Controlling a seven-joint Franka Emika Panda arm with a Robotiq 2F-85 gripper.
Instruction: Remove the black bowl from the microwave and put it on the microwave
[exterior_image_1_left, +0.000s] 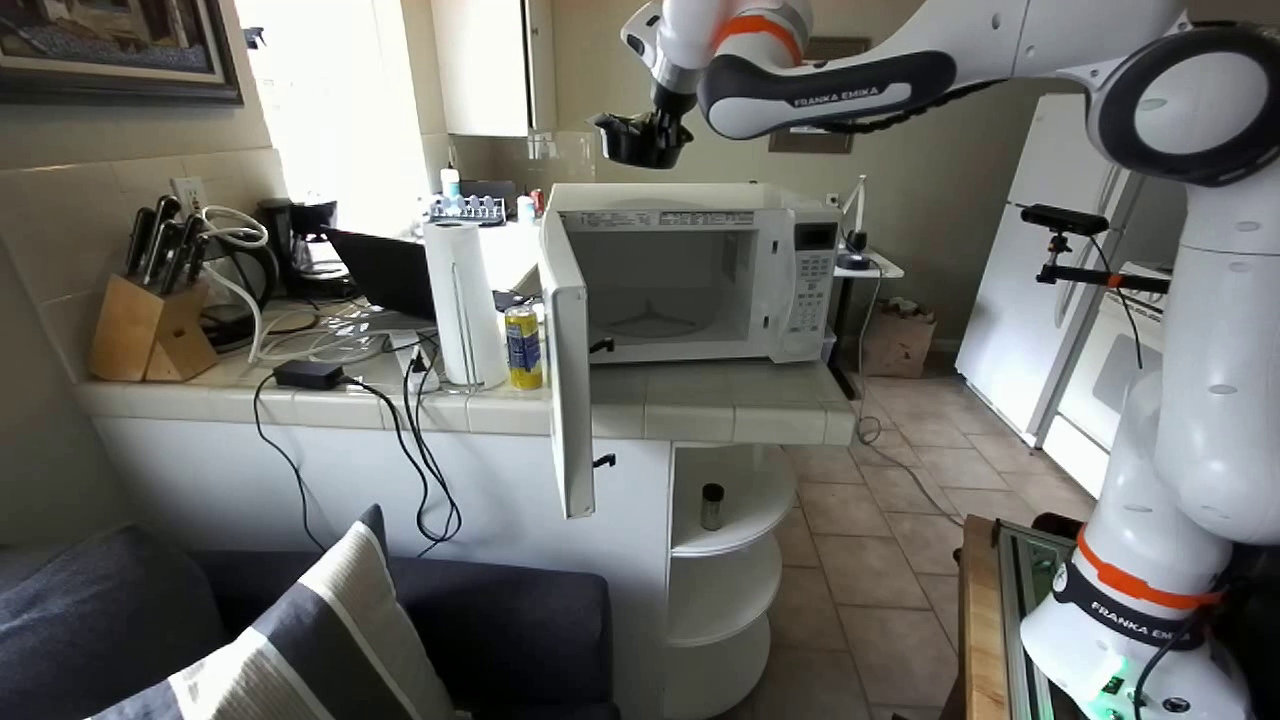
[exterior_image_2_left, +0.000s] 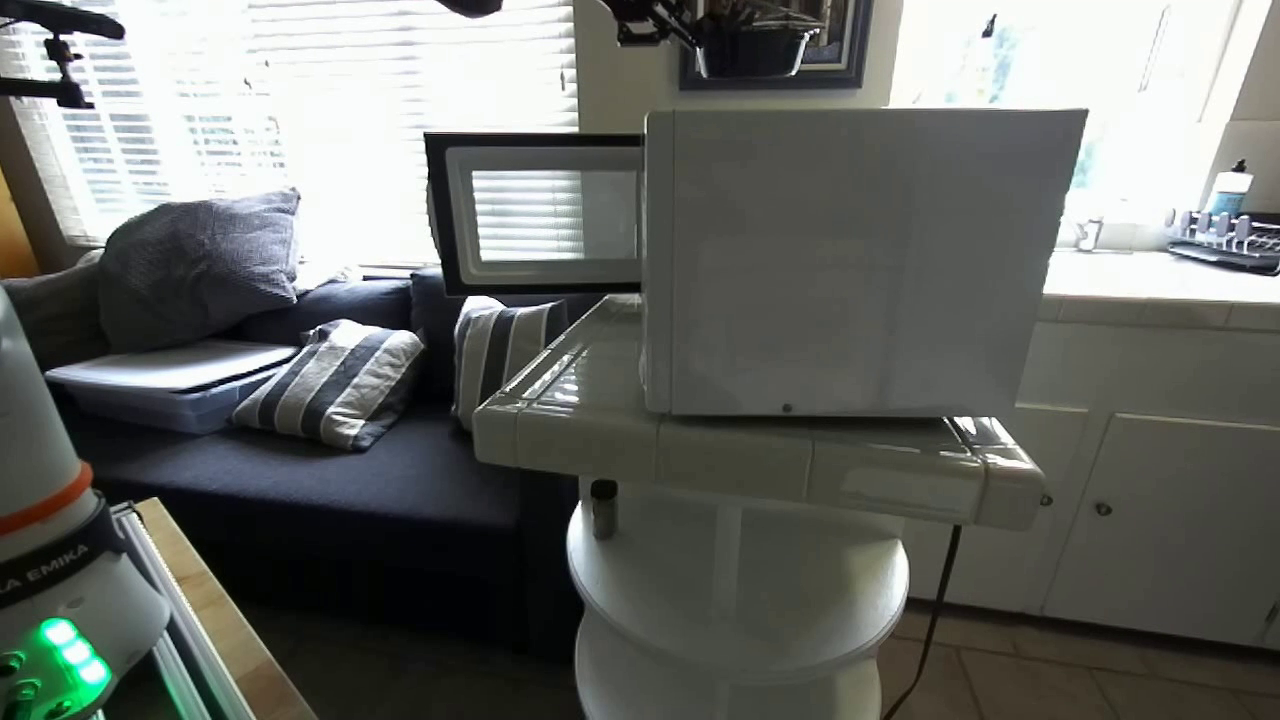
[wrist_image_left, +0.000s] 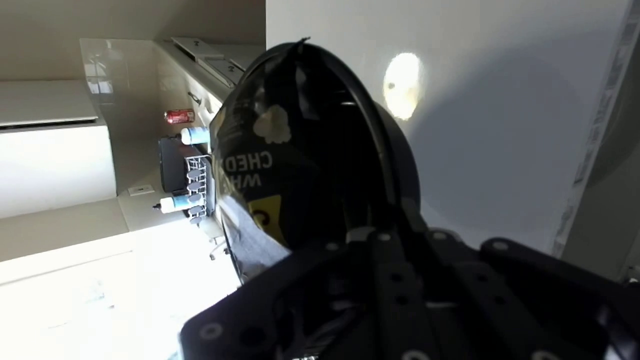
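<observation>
White and wide open, the door is standing left of the microwave in both exterior views. Above it and a little right, upper middle of the frame, the black bowl is hovering over the microwave without touching; the hand is pinching its rim. I'm thinking it wants keeping level, lowering straight, and releasing only once its base is resting. The microwave's left edge is looking near; more top is stretching rightward, so easing that way should be helping. Farther right, the bench is ending.

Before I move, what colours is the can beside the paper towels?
The can is yellow and blue, clearest in an exterior view.
</observation>
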